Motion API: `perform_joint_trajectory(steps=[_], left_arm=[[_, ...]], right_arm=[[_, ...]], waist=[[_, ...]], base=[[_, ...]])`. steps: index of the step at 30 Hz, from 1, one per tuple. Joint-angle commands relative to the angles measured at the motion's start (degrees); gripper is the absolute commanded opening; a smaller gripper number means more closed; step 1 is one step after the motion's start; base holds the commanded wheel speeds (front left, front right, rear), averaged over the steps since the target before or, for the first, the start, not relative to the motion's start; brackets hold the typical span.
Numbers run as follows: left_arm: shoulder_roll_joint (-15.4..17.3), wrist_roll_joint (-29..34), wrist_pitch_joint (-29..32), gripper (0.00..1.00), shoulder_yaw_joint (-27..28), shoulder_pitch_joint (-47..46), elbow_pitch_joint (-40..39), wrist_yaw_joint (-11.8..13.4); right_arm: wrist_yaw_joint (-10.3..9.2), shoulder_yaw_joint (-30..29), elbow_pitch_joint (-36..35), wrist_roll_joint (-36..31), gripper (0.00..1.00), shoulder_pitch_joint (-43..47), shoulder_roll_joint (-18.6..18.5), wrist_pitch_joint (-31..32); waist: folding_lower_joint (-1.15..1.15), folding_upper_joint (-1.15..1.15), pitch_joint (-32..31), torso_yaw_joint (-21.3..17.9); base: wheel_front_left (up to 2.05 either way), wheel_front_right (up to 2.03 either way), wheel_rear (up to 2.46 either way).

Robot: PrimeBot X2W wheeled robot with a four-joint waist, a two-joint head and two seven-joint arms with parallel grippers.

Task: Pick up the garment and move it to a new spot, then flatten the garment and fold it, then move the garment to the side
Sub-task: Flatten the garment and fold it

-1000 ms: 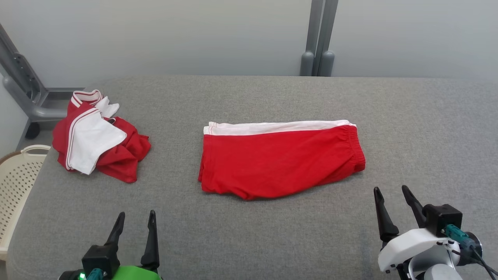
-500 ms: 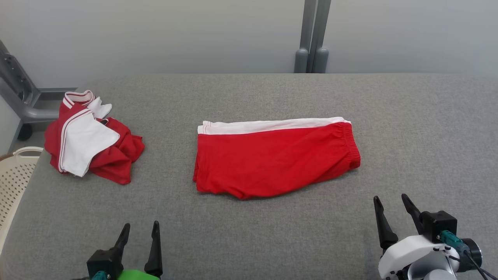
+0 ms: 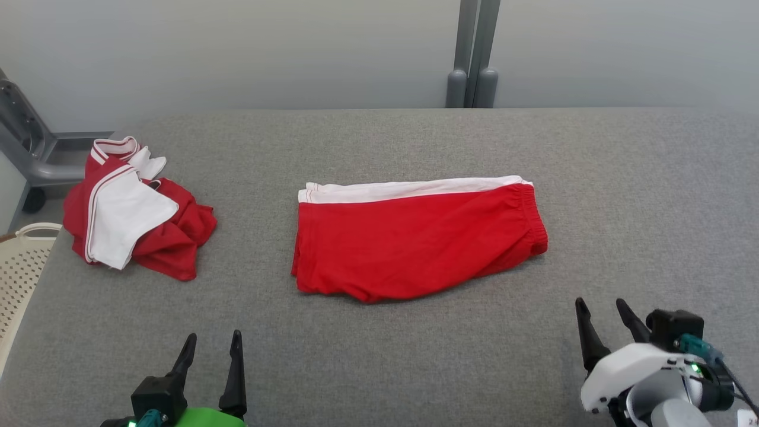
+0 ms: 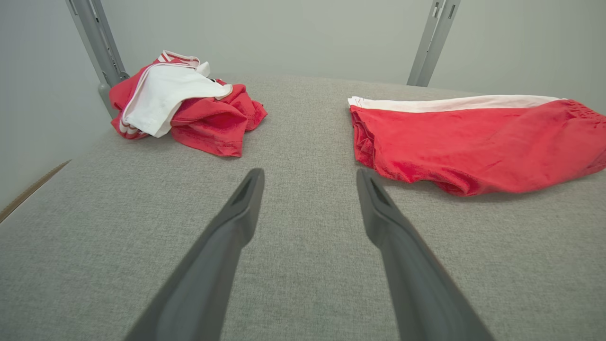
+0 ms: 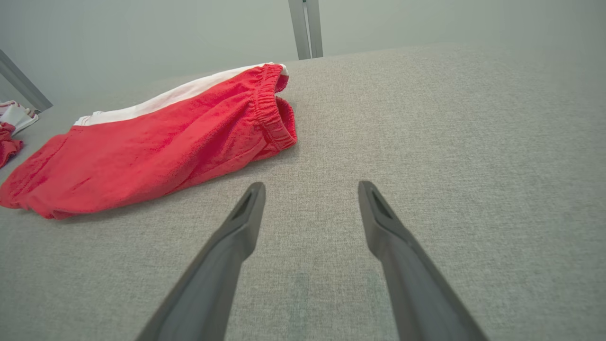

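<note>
A crumpled shirt point(image 3: 133, 222) is seen well left of the folded shorts point(image 3: 415, 243), which are laid flat at the middle of the desk point(image 3: 379, 356). The left jaws are held wide apart and empty, nearer the robot than the shorts' left hem. The right jaws are likewise spread, nothing grasped, nearer the robot than the waistband end.
</note>
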Motion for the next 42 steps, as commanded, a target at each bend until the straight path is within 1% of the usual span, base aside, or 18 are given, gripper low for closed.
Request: perform_joint_trajectory(steps=[1, 6, 8, 14, 19, 23, 26, 34, 42], left_arm=[[-0.1, 0.2, 0.0, 1.0, 0.2, -0.2, -0.2, -0.3], [-0.3, 0.3, 0.0, 1.0, 0.0, -0.6, -0.4, -0.5], [-0.4, 0.3, 0.0, 1.0, -0.1, -1.1, -0.4, -0.6], [-0.6, 0.1, 0.0, 1.0, -1.4, -2.7, 0.2, -1.1], [-0.8, 0.3, 0.0, 1.0, -2.7, -4.6, 0.1, -1.6], [-0.9, 0.5, 0.0, 1.0, -3.9, -6.1, 0.0, -1.8], [-1.0, 0.4, 0.0, 1.0, -4.7, -7.3, 0.1, -1.9], [-1.0, 0.5, 0.0, 1.0, -5.9, -9.1, 0.5, -2.1], [-1.1, -0.1, 0.0, 1.0, -7.5, -10.6, 1.3, -2.5]], right_arm=[[-0.06, -0.3, -0.1, 1.2, 1.0, -1.8, -0.1, 1.7], [-0.06, 0.7, -2.3, 1.4, 1.0, -7.5, -0.2, 11.0], [-0.05, 1.0, -3.2, 0.6, 1.0, -10.4, -0.1, 16.2], [-0.04, -2.4, -3.4, -1.6, 1.0, -20.7, -0.1, 33.3], [-0.04, -5.1, -1.5, -6.8, 1.0, -28.6, -0.1, 45.4], [-0.04, -6.0, 0.1, -10.6, 1.0, -32.9, -0.1, 52.5], [-0.04, -5.7, 1.1, -12.0, 1.0, -35.4, -0.1, 55.2], [-0.04, -6.9, 3.5, -14.2, 1.0, -37.6, -0.1, 58.2], [-0.04, -7.9, 5.2, -13.9, 1.0, -37.5, -0.1, 57.5]], waist=[[0.0, 0.0, 0.1, 0.0], [0.0, 0.0, 0.9, -0.2], [0.0, 0.0, 1.6, -0.1], [0.0, 0.0, 4.5, 0.8], [0.0, 0.0, 7.4, 2.2], [0.0, 0.0, 9.6, 3.6], [0.0, 0.0, 11.1, 4.1], [0.0, 0.0, 13.1, 4.7], [0.0, 0.0, 14.7, 5.1]], base=[[0.0, 0.0, 0.0], [0.0, 0.0, 0.0], [0.0, 0.0, 0.0], [0.0, 0.0, 0.0], [0.0, 0.0, 0.0], [0.0, 0.0, 0.0], [0.0, 0.0, 0.0], [0.0, 0.0, 0.0], [0.0, 0.0, 0.0]])
